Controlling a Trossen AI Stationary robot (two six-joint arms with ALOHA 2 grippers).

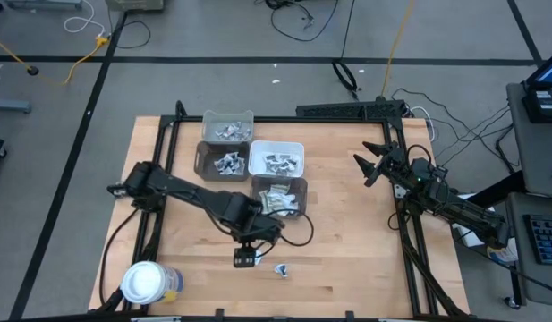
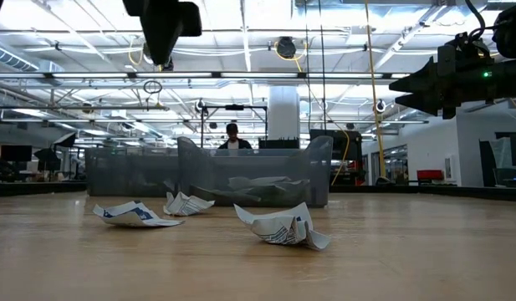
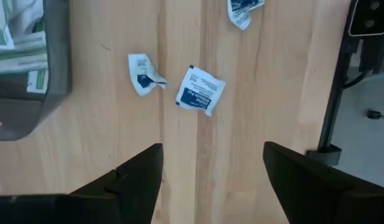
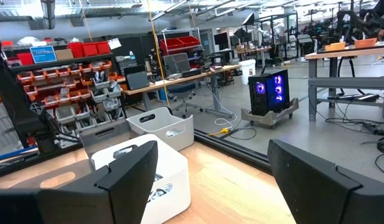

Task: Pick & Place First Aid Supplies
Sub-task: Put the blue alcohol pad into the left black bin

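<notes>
- The left gripper (image 1: 245, 259) hangs above the table (image 1: 347, 259), toward its near edge and a little left of the middle; in the left wrist view its two dark fingers (image 3: 132, 177) stand wide apart with bare wood between them, holding nothing
- Three loose packets lie on the wood close to that gripper; a white packet with blue print (image 3: 200, 90) lies flat; just beside it sits a crumpled packet (image 3: 142, 73), the two apart but near; a third packet (image 3: 243, 9) lies farther along, cut by the frame's edge
- From above only one of these loose packets (image 1: 282, 268) shows clearly, just right of the left gripper, near the table's front edge
- In the low view the same three show as crumpled paper on the tabletop: one flat with blue print (image 2: 134, 214), one small behind it (image 2: 186, 203), one nearest the camera (image 2: 283, 227)
- Four bins stand in a cluster at the table's middle toward the far edge; a grey bin (image 1: 227, 116) farthest back, a dark bin (image 1: 202, 161), a white bin (image 1: 276, 148) and a dark bin (image 1: 301, 188) nearest the left arm; each holds a heap of packets; the nearest one holds pale-green strips (image 1: 277, 200)
- A white-lidded jar (image 1: 143, 283) stands at the near left corner
- The right gripper (image 1: 372, 164) waits by the right edge, fingers spread wide, empty
- A person (image 2: 232, 136) shows in the room beyond the bins
</notes>
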